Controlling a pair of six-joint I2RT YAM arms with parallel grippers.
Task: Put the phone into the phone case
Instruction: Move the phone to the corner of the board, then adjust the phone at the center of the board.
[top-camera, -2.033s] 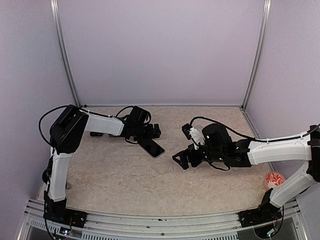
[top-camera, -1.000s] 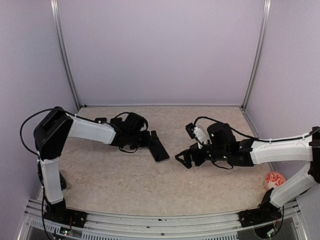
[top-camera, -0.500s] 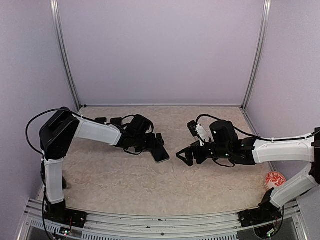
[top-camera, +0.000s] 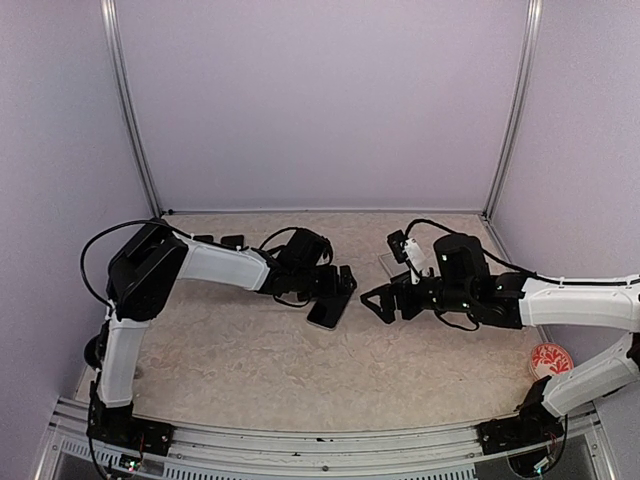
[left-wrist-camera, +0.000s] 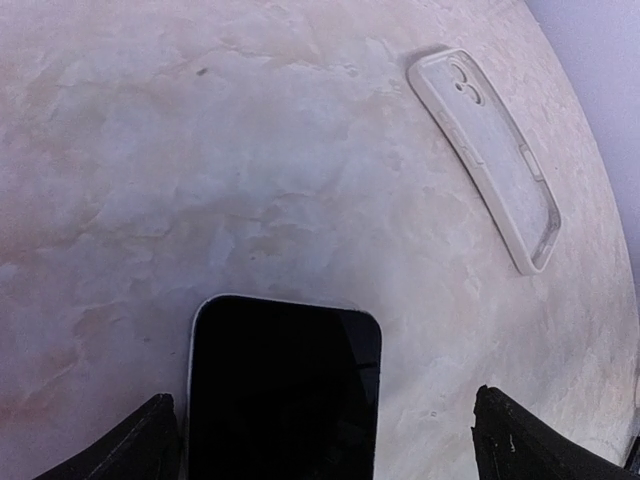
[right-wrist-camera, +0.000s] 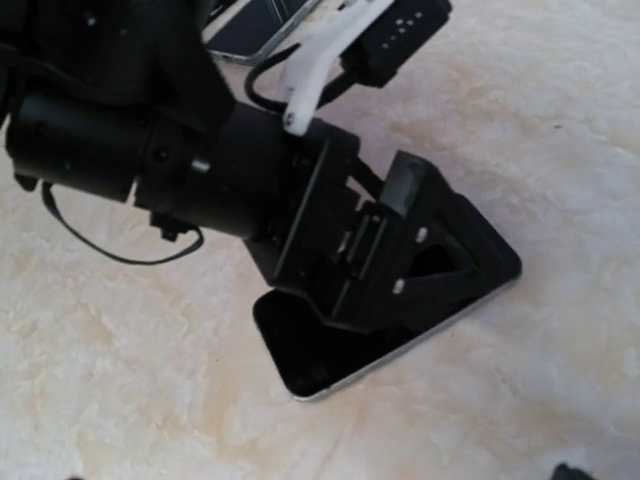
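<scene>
Noting black-screened, silver-edged phone (top-camera: 327, 312) flat on table (top-camera: 250, 370), straddled by wide-spread left gripper (top-camera: 338, 284). Clear, unfilled phone case (left-wrist-camera: 487, 155) flat at its 1 o'clock. Right gripper (top-camera: 378, 302) at 3 o'clock, likewise wide, holding nothing.

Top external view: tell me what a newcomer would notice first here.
The black phone lying flat mid-table draws the eye, with the left hand open and straddling it. The clear phone case lies empty a little farther back, apart from the phone. The right hand, also open, hovers just right of the phone, pointing at it.
</scene>
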